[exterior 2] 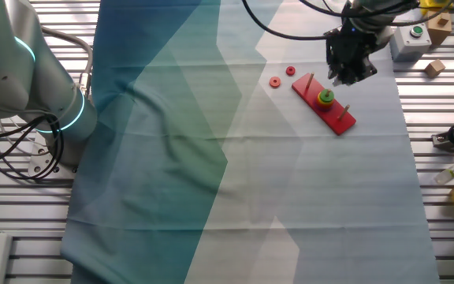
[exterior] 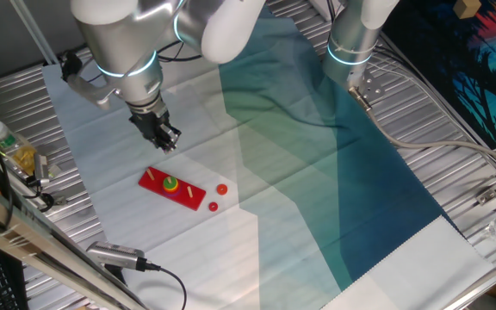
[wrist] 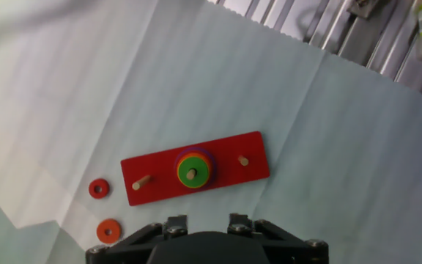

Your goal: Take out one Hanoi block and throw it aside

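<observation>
A: What is seen across the worktop [exterior: 24, 86], from left to right?

B: In the one fixed view, ribbed metal slats are seen at the left edge, then a pale cloth [exterior: 110, 215] creased in folds, then a teal cloth [exterior: 351, 189] lying toward the right.

A: And on the pale cloth?

B: A red board [wrist: 196, 167] with three pegs is laid flat. The green disc [wrist: 193, 174] is seated on the middle peg, atop the yellow disc [wrist: 194, 163]. A red disc and an orange disc are lying on the cloth just beside the board.

A: The fingers?

B: The gripper [exterior: 164, 137] is held above the board, touching nothing; nothing is gripped. How far apart the fingers stand cannot be told.
</observation>
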`<state>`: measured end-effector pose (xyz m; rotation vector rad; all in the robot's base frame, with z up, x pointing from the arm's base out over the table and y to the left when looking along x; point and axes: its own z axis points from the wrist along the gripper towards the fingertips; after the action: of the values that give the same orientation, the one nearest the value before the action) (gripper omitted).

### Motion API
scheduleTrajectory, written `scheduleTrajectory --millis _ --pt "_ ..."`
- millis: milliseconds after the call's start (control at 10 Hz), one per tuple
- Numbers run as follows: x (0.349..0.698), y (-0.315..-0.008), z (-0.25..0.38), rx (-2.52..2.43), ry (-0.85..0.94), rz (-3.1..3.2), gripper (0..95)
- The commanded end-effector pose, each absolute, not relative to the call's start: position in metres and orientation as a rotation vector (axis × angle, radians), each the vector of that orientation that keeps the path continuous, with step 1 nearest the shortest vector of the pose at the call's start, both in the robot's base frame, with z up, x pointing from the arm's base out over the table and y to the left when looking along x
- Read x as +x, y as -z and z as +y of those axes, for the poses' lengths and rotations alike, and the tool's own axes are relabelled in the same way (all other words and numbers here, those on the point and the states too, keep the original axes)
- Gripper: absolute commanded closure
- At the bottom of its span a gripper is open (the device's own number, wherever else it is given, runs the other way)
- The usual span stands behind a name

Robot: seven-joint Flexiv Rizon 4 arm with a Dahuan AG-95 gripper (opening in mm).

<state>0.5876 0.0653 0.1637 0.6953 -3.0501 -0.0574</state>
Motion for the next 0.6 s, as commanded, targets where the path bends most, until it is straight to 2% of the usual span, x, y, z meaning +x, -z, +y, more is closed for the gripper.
scheduleTrajectory --millis 100,600 --pt "0.588 -0.158 0.071 0.655 0.055 -3.063 57.0" --pt "0.589 -0.135 0.079 0.609 0.058 -3.083 57.0"
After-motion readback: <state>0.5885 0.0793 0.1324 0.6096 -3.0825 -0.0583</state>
